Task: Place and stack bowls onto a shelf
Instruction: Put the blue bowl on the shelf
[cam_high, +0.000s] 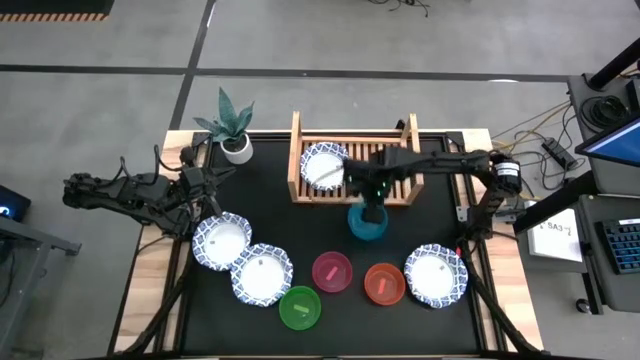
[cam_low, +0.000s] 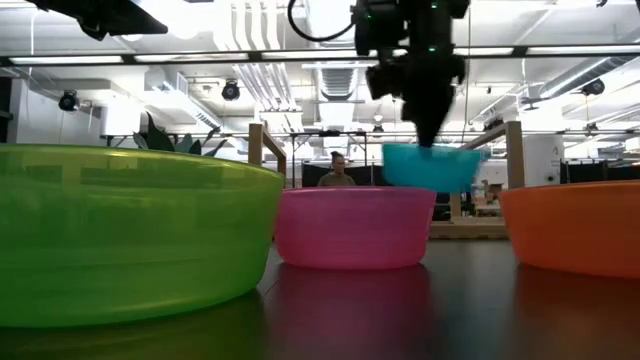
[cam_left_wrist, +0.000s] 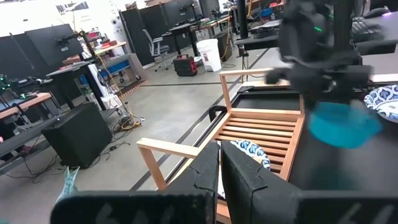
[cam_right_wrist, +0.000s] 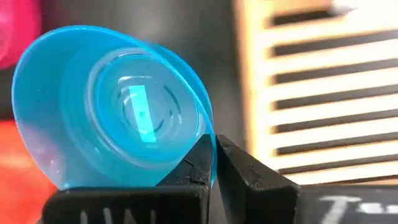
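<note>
My right gripper (cam_high: 372, 207) is shut on the teal bowl (cam_high: 368, 224), which hangs above the table just in front of the wooden shelf (cam_high: 300, 190). One white blue-rimmed bowl (cam_high: 323, 165) sits in the shelf's left part. Three more white bowls (cam_high: 222, 241) (cam_high: 262, 275) (cam_high: 436, 275) and the green (cam_high: 300, 307), magenta (cam_high: 332, 271) and red (cam_high: 384, 284) bowls rest on the black table. My left gripper (cam_high: 207, 200) is shut and empty at the table's left, above the nearest white bowl. My right gripper holds the teal bowl by its rim (cam_right_wrist: 210, 144), one finger inside the bowl and one outside. The fingers come from above, pointing down (cam_low: 430, 120). The bowl (cam_low: 430, 166) hangs below them, clear of the table, its opening roughly upward.
A small white plant pot (cam_high: 236, 149) with a green plant stands at the far left, beside the shelf. The shelf's middle and right slats (cam_high: 385, 185) are bare. A person (cam_low: 337, 170) sits in the room beyond the table.
</note>
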